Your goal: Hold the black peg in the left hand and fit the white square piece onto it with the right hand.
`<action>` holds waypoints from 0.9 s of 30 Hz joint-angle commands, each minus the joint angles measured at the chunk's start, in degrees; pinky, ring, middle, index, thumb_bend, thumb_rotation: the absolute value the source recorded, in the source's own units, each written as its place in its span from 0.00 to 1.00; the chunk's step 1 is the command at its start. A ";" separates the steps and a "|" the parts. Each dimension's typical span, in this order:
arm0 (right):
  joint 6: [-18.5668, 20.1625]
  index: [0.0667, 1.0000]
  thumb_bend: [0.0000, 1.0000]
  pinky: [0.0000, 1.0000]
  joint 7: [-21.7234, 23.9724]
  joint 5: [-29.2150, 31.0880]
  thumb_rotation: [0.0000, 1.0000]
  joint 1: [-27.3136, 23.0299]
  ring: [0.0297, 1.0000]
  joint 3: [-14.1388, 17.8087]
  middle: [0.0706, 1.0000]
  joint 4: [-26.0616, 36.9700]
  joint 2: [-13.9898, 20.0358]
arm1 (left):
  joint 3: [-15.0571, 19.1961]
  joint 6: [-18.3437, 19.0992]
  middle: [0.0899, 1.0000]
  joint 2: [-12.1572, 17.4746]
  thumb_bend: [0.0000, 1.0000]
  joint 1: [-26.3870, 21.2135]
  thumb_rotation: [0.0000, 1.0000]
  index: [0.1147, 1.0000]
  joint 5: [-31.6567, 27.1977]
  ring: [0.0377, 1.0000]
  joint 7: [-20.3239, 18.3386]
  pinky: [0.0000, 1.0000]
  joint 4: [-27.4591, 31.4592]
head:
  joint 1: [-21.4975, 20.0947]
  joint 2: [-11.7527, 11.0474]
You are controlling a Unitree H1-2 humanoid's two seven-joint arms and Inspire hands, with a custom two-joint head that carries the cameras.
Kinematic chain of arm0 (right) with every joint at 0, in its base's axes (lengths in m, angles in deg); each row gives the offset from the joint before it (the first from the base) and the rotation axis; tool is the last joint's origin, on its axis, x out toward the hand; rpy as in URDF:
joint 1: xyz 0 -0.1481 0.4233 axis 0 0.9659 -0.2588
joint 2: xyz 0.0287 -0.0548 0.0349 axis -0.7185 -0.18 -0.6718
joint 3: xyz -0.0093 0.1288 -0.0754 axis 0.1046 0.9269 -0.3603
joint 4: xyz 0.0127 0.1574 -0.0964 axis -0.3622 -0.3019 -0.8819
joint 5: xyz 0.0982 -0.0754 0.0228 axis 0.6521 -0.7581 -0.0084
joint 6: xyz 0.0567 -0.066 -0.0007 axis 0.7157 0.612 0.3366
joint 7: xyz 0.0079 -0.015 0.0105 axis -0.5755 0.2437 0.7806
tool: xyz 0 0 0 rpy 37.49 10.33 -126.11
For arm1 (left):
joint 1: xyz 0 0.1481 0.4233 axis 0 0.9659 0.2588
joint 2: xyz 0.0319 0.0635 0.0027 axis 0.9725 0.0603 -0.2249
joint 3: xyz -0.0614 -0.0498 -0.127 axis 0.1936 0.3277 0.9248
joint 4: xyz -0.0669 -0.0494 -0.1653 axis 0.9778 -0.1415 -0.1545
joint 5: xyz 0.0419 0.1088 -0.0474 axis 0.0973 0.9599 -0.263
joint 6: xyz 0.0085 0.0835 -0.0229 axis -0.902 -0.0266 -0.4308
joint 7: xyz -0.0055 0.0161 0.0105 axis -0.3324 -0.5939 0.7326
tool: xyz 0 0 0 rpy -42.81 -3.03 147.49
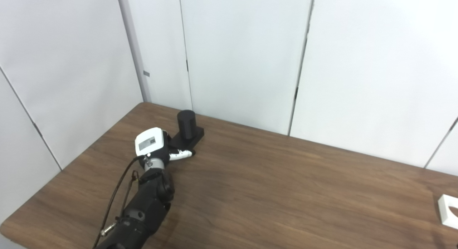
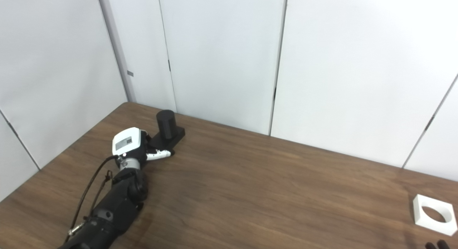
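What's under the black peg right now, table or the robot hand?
The black peg stands on its own black base, which rests on the table. The left robot hand is at the base's near end; its fingers there are mostly hidden, so grip is unclear.

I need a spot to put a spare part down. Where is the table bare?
The wide middle of the table, between the left hand and the white square piece, is bare. The far left corner is crowded: black peg, hand and arm. Dark fingertips, probably the right hand's, show beside the white piece.
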 commanded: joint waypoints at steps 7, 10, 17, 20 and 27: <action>-1.41 0.96 0.67 0.96 0.51 -0.11 0.95 0.81 0.97 0.01 0.95 0.27 -1.13 | -0.17 -2.58 0.72 2.01 0.53 -1.35 0.06 0.41 -2.43 0.84 1.90 0.90 1.75 | -0.17 0.05; -1.19 0.97 0.69 0.98 0.57 -0.16 0.95 0.94 0.98 -0.08 0.96 0.33 -1.06 | 0.43 -3.85 0.71 1.85 0.52 -1.14 0.05 0.41 -3.68 0.83 2.50 0.87 1.70 | -0.35 0.25; -2.00 0.96 0.67 0.99 0.72 -1.00 0.97 1.07 0.98 -0.37 0.94 0.00 -0.92 | -0.17 -6.01 0.70 2.52 0.52 -0.41 0.04 0.42 -4.92 0.80 2.17 0.81 2.28 | -1.45 0.52; -1.53 0.95 0.67 1.00 0.39 -1.52 0.97 1.07 0.98 -0.46 0.94 0.33 -1.19 | -0.82 -7.10 0.69 3.03 0.52 -0.15 0.04 0.42 -5.32 0.79 1.28 0.77 2.71 | -2.41 0.81; -2.28 0.99 0.63 1.00 0.12 -2.27 0.99 1.09 1.00 -0.66 0.97 0.31 -1.80 | -2.80 -6.65 0.72 3.18 0.52 2.40 0.04 0.42 -5.63 0.78 -2.58 0.71 9.60 | -4.59 1.78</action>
